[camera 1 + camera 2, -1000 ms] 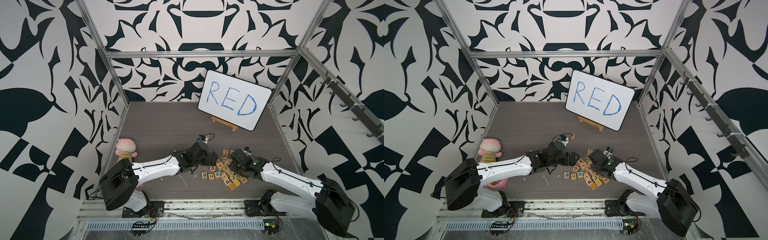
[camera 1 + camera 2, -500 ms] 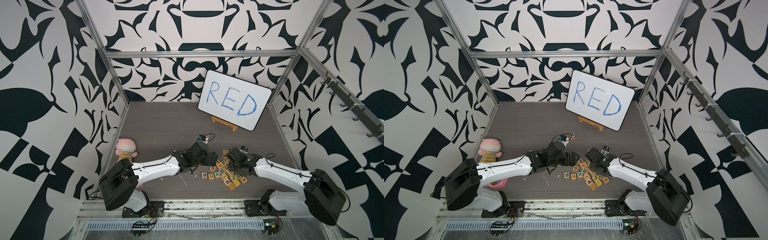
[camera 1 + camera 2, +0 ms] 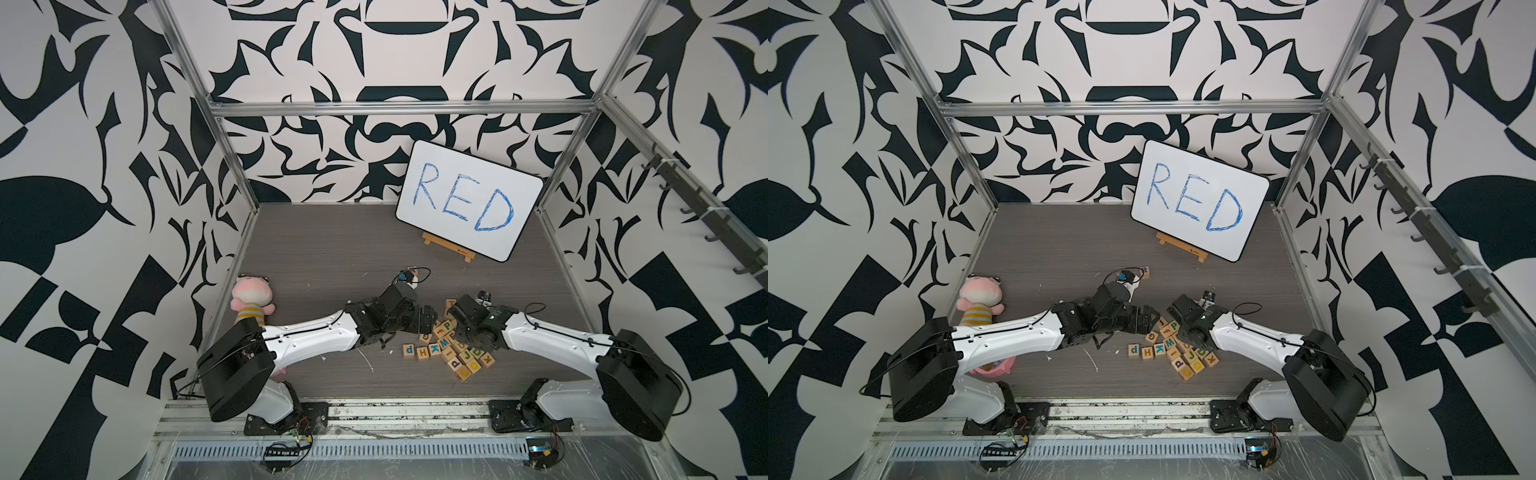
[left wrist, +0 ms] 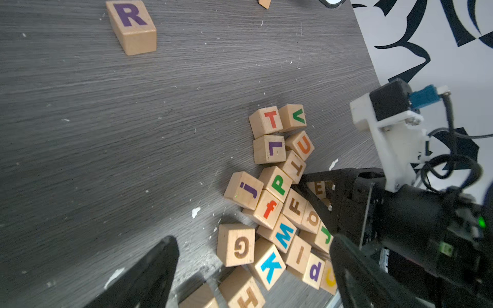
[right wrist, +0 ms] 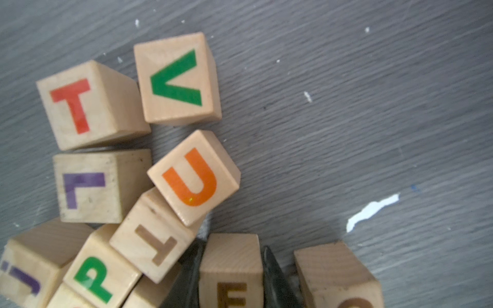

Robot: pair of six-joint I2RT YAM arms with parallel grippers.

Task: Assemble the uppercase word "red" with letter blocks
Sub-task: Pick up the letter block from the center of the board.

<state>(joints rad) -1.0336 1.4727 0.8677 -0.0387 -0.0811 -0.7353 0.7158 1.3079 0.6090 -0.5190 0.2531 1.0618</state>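
Note:
The letter blocks (image 3: 453, 349) lie in a loose pile of pale wooden cubes on the dark table, between my two arms. My right gripper (image 5: 231, 250) is shut on a cube with a brown E (image 5: 230, 269) at the pile's edge, one finger on each side. The same E cube (image 4: 318, 188) shows in the left wrist view between the right gripper's fingers. My left gripper (image 4: 252, 256) hangs open over the G (image 4: 236, 248) and K cubes, touching nothing. A cube with a dark purple R (image 4: 132, 25) stands alone farther back (image 3: 1145, 271).
A white board (image 3: 469, 203) with blue handwritten "RED" leans on a small easel at the back right. A pink plush toy (image 3: 251, 297) lies by the left wall. T (image 5: 88, 106), V (image 5: 177, 80), U (image 5: 194, 177) and L cubes crowd close to the right gripper.
My right arm has reached left into the pile and its gripper has shut on the E cube. The left arm has barely moved.

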